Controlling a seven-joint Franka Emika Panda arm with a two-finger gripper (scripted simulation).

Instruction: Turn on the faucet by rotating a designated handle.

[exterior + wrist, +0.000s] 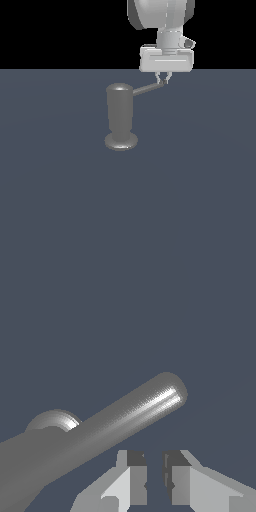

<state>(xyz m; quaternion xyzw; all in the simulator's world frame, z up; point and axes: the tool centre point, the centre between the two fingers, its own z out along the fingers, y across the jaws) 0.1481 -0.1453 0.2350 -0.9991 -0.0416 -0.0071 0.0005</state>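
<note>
The dull grey metallic upright faucet (121, 117), a cylinder with a rounded top and flared disc base, stands on the flat blue-grey floor (60, 190) near the centre of the exterior view. Its thin grey metallic rod handle (147, 89) juts from the cylinder's upper part toward about 2 o'clock in that view, rising slightly to a small rounded tip.

Key relation: the white two-finger gripper (163, 78) hangs directly over the handle's outer tip, so the cylinder lies at roughly 8 o'clock from the claw, along the rod's long axis. Fingertips appear to sit at or just beside the tip; actual contact cannot be resolved in the exterior view.

Wrist view: the handle (125, 416) runs lengthwise past the gripper (154, 476), rounded end just ahead of the fingers (135, 476). The jaws stand nearly together, a narrow gap between them, nothing clamped.

Arm pose: wrist vertical, fingers pointing straight down, palm block level above the rod end.

Judgement: the nearly closed claw looks set to push sideways on the tip, sweeping the rod around the cylinder's vertical axis. Risk: slipping off the rounded end.
</note>
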